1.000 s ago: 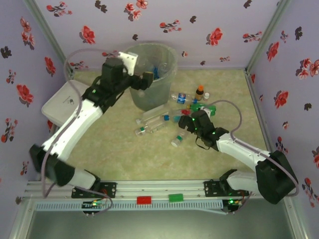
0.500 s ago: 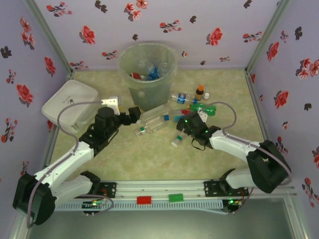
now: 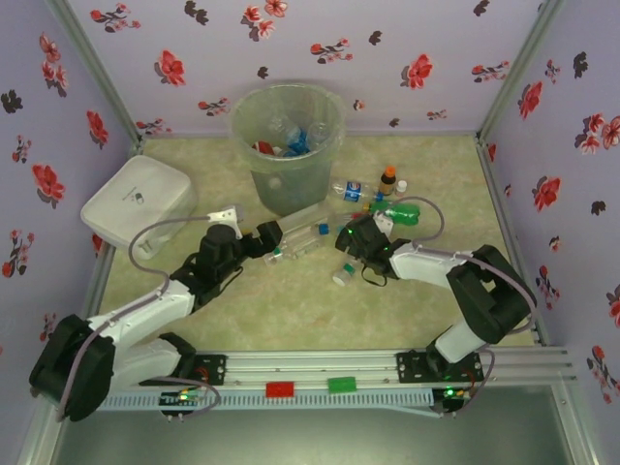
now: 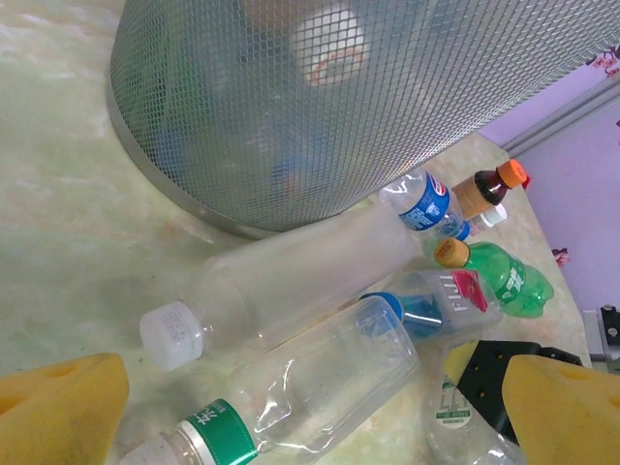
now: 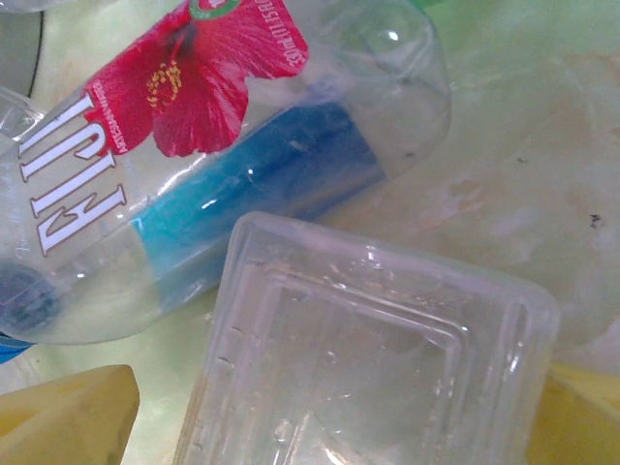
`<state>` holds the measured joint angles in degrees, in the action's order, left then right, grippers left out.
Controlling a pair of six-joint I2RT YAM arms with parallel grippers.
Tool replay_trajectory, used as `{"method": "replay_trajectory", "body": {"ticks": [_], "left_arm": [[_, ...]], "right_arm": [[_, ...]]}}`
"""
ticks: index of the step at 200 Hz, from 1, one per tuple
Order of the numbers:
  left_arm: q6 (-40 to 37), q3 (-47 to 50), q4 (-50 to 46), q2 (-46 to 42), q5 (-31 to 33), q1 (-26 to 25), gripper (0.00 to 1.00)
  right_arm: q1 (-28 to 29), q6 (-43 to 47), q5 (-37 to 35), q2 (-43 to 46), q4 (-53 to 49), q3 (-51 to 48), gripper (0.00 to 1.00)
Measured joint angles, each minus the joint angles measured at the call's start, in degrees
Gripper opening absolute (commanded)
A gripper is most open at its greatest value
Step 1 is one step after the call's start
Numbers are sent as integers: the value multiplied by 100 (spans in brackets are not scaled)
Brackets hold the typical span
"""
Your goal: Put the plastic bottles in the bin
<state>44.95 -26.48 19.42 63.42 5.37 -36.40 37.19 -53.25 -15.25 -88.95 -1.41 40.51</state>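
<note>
The bin (image 3: 291,160) stands at the back with several bottles inside; its mesh-patterned wall (image 4: 320,97) looms close in the left wrist view. More plastic bottles lie in front of it. My left gripper (image 3: 263,239) is open, its yellow fingers (image 4: 63,412) well above a clear green-labelled bottle (image 4: 310,387). A white-capped clear bottle (image 4: 281,291) lies just beyond it. My right gripper (image 3: 347,242) is open around the square base of a clear bottle (image 5: 368,358), with a gap on the left side. A red-flowered Fiji bottle (image 5: 194,174) lies just past it.
A blue-labelled bottle (image 3: 354,189), a green bottle (image 3: 402,208) and a small brown orange-capped vial (image 3: 387,178) lie right of the bin. A small green-labelled bottle (image 3: 343,275) lies nearer. A white flat container (image 3: 136,199) sits at the left wall.
My left arm has come down from the bin's rim to hover above the clear bottles. My right gripper has edged left onto the square-based bottle.
</note>
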Motion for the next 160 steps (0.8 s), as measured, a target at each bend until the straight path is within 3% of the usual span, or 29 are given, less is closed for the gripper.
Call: {"method": "replay_trajectory", "body": {"ticks": [49, 88, 160], "left_arm": [[-39, -157, 138, 446, -2, 2, 100], [-74, -313, 168, 455, 0, 0, 100], [-68, -278, 168, 442, 20, 2, 100]], "right_arm": [[0, -157, -20, 0, 168, -72, 83], [0, -205, -111, 101, 203, -260, 69], [0, -186, -155, 673, 256, -632, 53]]}}
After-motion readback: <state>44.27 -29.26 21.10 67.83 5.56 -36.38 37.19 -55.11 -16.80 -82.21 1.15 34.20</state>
